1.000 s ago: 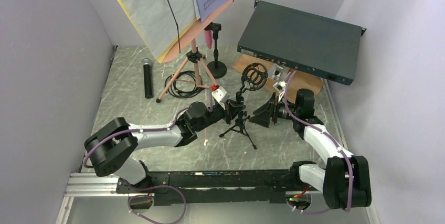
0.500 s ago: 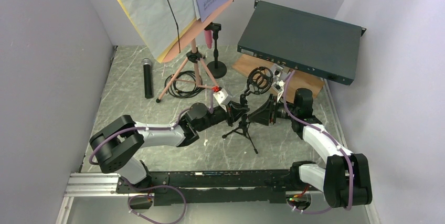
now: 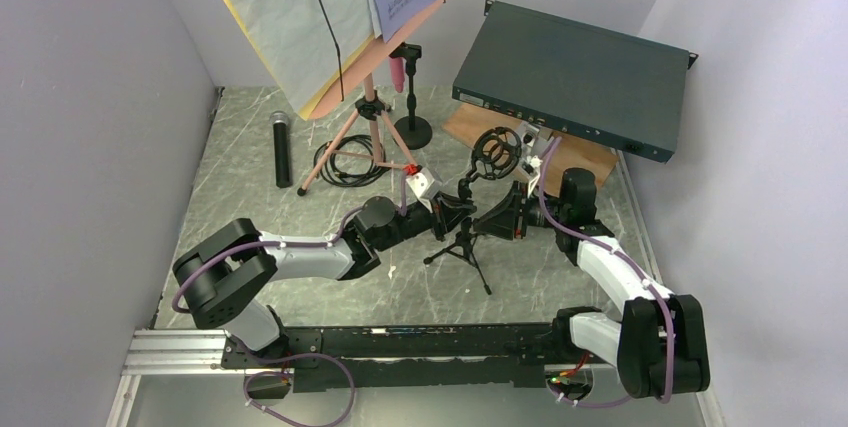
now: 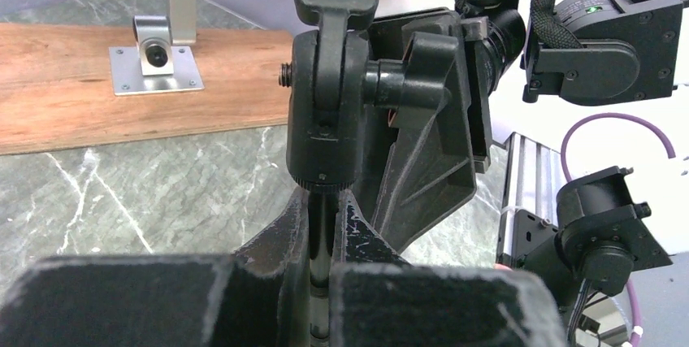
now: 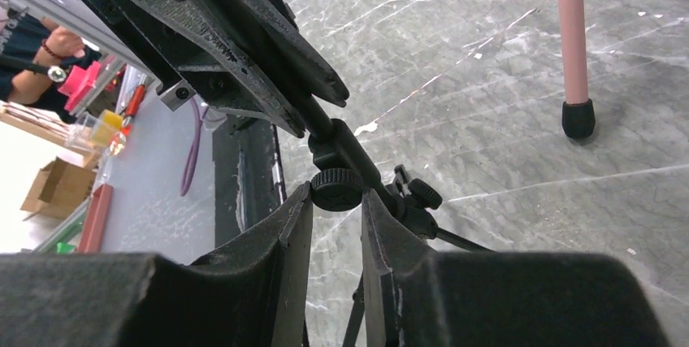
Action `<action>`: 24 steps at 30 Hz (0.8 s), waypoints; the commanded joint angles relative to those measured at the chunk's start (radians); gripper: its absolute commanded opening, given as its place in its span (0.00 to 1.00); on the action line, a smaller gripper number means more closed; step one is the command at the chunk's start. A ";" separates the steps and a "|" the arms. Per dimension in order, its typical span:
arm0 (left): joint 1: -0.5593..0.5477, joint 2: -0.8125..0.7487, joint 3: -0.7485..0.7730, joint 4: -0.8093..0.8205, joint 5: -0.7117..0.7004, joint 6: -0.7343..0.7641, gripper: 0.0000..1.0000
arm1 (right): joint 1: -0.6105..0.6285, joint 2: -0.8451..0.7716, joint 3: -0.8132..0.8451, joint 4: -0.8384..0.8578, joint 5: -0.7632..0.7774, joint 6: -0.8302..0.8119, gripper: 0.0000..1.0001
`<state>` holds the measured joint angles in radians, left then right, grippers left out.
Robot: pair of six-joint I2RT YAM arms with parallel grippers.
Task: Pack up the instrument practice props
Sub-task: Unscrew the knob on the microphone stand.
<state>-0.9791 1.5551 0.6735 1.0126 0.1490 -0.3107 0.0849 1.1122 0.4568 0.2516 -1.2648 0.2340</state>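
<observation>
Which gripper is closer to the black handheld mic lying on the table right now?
Left. The left gripper, clamped on the mini tripod stand stem, is on the side facing the black handheld mic. The right gripper is beyond that stand, jaws around its knob, farther away.

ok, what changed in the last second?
The right tool closed onto the knurled knob of the small black tripod mic holder. The holder shifted slightly to the right along with the left arm. The left tool stayed clamped on its stem; the pink perforated music stand, black handheld microphone and dark teal metal rack box did not move.
</observation>
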 commanded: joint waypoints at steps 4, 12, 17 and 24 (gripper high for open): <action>-0.017 -0.033 0.008 0.086 -0.070 -0.193 0.00 | 0.009 -0.096 0.067 -0.164 -0.020 -0.343 0.05; -0.019 -0.110 0.078 -0.240 -0.147 -0.388 0.00 | 0.021 -0.198 0.153 -0.632 0.093 -0.976 0.04; -0.018 -0.107 0.148 -0.394 -0.130 -0.422 0.00 | 0.021 -0.229 0.156 -0.835 0.070 -1.309 0.10; -0.019 -0.106 0.158 -0.374 -0.077 -0.260 0.00 | 0.015 -0.218 0.175 -0.770 -0.023 -1.067 0.39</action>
<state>-1.0042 1.4921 0.7956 0.6071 0.0666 -0.6643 0.1070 0.8890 0.5934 -0.5056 -1.2098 -0.9340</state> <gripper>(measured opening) 0.081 0.292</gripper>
